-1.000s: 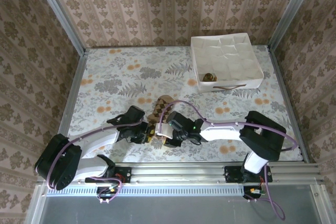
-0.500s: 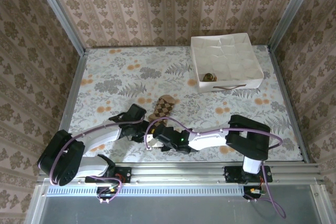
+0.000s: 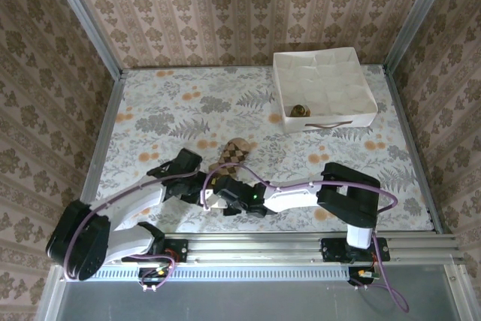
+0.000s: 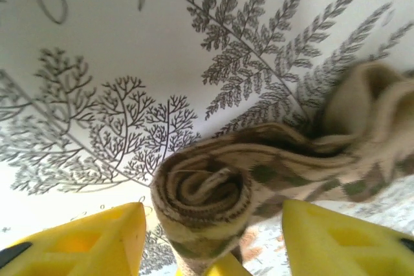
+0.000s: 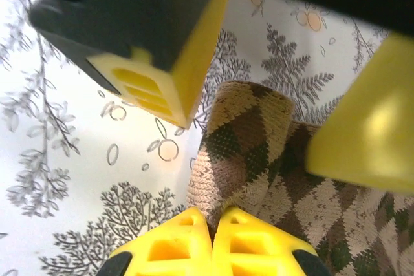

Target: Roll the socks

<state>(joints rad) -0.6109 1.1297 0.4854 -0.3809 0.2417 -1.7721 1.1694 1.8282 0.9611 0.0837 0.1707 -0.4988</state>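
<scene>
Here, your argyle sock (image 3: 234, 152) lies part rolled, near-centre on the floral table (image 3: 150, 103), bare cloth around.
From above, its length runs away from both grippers, toward far-right. Left wrist: left gripper (image 4: 213, 231) spread astride the roll. Right wrist: right gripper (image 5: 211, 224) shows fingers pressed together at the roll's edge.
</scene>
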